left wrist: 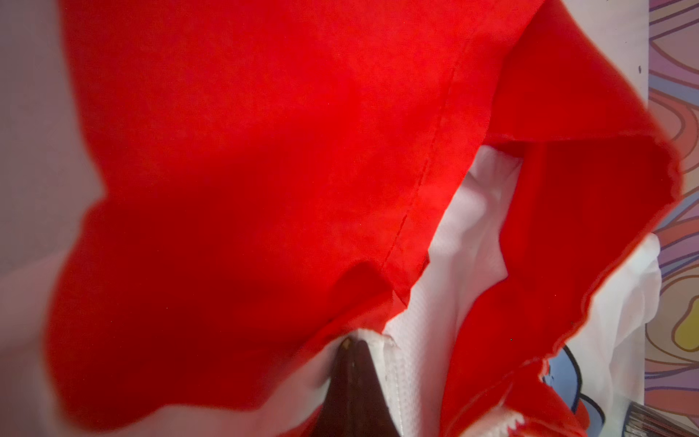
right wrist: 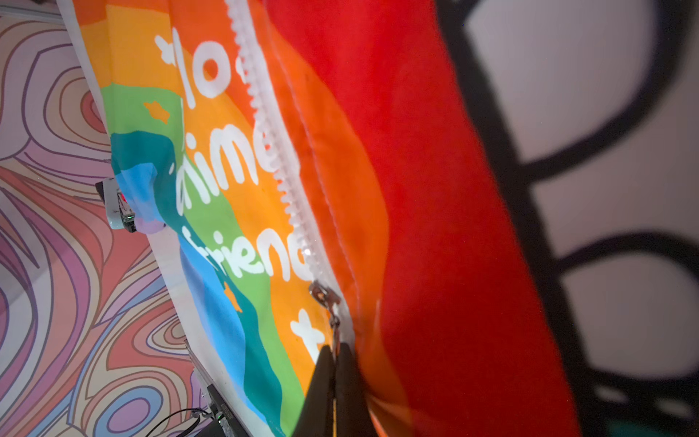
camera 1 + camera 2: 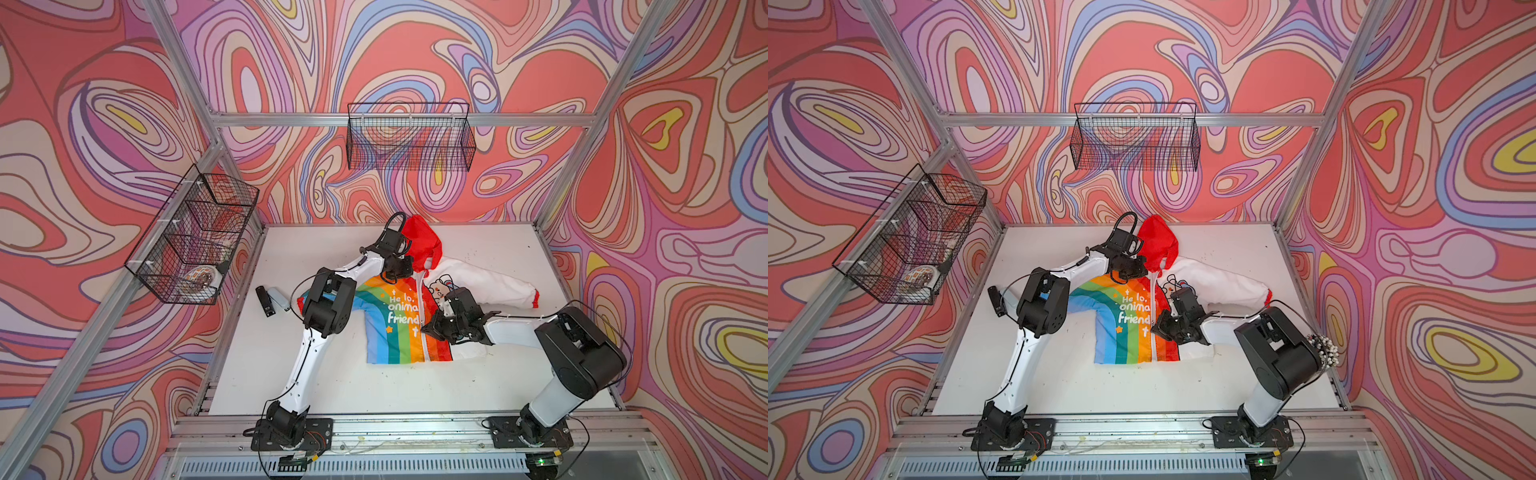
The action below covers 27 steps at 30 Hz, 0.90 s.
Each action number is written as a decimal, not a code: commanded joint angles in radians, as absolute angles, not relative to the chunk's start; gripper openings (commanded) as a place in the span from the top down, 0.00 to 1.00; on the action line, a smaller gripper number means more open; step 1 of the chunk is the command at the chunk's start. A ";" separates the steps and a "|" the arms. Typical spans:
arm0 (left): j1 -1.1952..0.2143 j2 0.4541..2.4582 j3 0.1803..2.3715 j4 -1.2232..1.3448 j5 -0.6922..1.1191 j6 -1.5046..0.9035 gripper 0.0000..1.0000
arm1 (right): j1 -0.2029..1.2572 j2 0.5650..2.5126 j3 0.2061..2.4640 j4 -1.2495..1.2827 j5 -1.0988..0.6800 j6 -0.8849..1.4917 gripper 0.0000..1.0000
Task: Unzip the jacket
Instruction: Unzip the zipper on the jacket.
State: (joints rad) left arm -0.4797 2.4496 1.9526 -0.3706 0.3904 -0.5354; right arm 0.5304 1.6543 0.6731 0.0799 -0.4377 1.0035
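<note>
- Swirl-patterned walls in red, pink and lilac close round a white table (image 3: 332,386); one wire basket (image 3: 409,137) hangs at upper centre and a second wire basket (image 3: 195,237) at mid left
- the jacket (image 3: 395,328) lies flat at the centre of both top views, with its red hood (image 3: 422,237) toward the back wall, the rainbow half on the frame's left and the white half's sleeve stretched out to the right
- the left gripper (image 3: 410,269) sits at the collar just below the hood; its wrist view shows the dark fingers (image 1: 351,378) closed tight on the white edge at the top end of the zipper (image 2: 272,143)
- the right gripper (image 3: 426,328) is over the zipper, below the middle of the front; its wrist view shows the jaws pinched on the metal pull tab (image 2: 334,329), with the slider (image 2: 321,295) just above the fingertips
- judging by where the slider sits, the zip looks more than half run, with the stretch down to the hem to go
- to do this step well, draw the tab straight along the teeth toward the hem, low and close to the cloth, never sideways, so the slider does not cock
- use the collar grip as an anchor so the thin fabric is taut and cannot bunch ahead of the slider
- the orange flap lies close beside the teeth and could snag, and the small tab could slip from the pinch
</note>
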 commanded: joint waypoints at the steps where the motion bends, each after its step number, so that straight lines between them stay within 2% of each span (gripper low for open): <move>1: -0.471 2.529 1.929 -0.443 0.327 -0.537 0.99 | 0.556 1.632 0.648 0.033 -0.429 1.009 1.00; 27: -0.471 2.531 1.931 -0.442 0.331 -0.534 0.99 | 0.640 1.545 0.550 -0.007 -0.389 1.064 1.00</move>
State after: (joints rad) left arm -0.4789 2.4500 1.9526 -0.3706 0.3931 -0.5354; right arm 0.6163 1.5581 0.5800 0.0669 -0.3801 1.0508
